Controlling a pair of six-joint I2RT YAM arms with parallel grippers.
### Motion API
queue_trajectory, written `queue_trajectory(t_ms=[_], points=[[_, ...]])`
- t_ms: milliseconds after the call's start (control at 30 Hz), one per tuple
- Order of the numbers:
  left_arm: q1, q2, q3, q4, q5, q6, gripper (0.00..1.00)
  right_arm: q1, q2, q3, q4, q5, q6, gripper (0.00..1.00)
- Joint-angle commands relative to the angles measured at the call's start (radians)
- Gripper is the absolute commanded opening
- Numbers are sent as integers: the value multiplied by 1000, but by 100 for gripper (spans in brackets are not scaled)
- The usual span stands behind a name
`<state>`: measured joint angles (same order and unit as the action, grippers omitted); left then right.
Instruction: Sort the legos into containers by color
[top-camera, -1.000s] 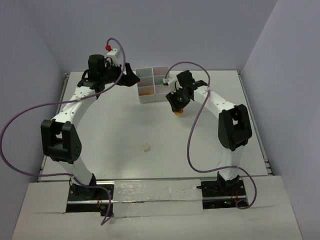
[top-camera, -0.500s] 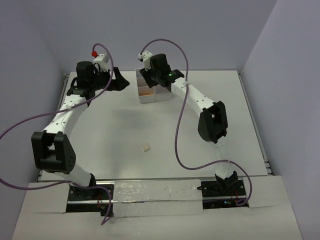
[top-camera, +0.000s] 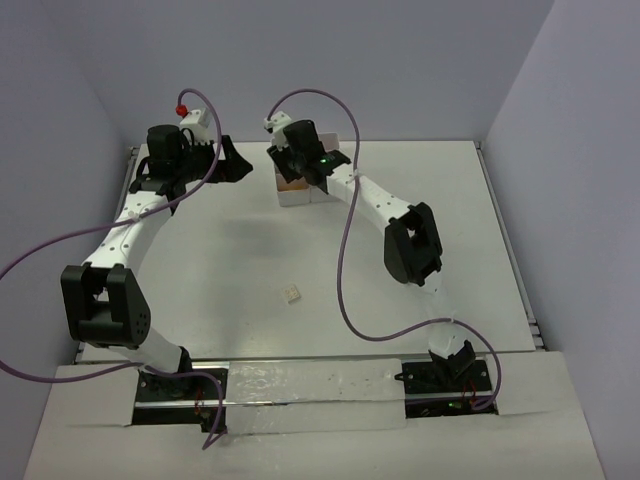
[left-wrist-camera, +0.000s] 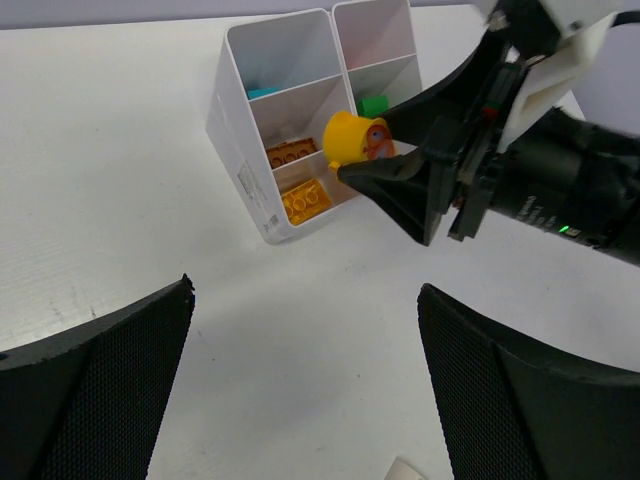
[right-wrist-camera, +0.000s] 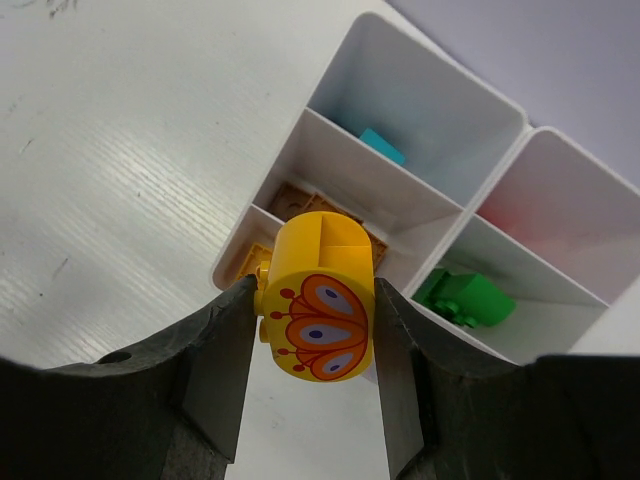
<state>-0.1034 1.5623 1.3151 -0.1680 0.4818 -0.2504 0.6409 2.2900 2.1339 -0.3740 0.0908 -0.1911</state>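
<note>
The right gripper clamps a yellow lego with orange markings above the white tray, apparently over its orange-brick compartment; the left gripper hovers spread wide, empty, beside the tray.

The top external view looks steeply down from high behind the near edge of the tabletop, far off, so the white tray sits small toward the far side. The left wrist view faces the white tray from its left, low and fairly near. The right wrist view hangs close above its near end, looking down between its own jaws. All three share the white tray; both wrist views share the yellow piece over it
</note>
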Motion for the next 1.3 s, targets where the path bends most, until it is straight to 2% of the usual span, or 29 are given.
queue_trajectory(t_ms=[0, 133, 333, 433, 467, 500, 633, 733, 800, 900, 1100, 1267], points=[[7, -25, 26, 25, 7, 3, 99, 9, 36, 46, 34, 1, -3, 0], [8, -20, 29, 27, 9, 2, 99, 8, 41, 39, 37, -14, -5, 3], [10, -13, 33, 30, 15, 3, 99, 8, 58, 44, 35, -21, -16, 11], [10, -12, 35, 30, 17, 3, 99, 8, 65, 50, 23, -28, -22, 22], [10, -13, 35, 31, 17, 3, 99, 8, 64, 46, 25, -28, -24, 33], [10, -13, 35, 32, 17, 3, 99, 8, 62, 44, 28, -29, -25, 36], [10, -13, 36, 32, 18, 1, 99, 4, 75, 58, 37, -22, -35, 43], [10, -15, 36, 32, 20, 2, 99, 2, 79, 70, 31, -25, -34, 52], [10, -19, 30, 36, 20, 3, 99, 0, 58, 55, 43, -34, -33, 61], [10, -21, 27, 36, 23, 3, 99, 0, 40, 25, 55, -57, -45, 65], [10, -23, 29, 44, 35, -1, 99, -6, 10, 7, 56, -69, -59, 88], [12, -85, -26, 73, 140, 64, 99, -14, -101, -59, 66, -84, -19, 98]])
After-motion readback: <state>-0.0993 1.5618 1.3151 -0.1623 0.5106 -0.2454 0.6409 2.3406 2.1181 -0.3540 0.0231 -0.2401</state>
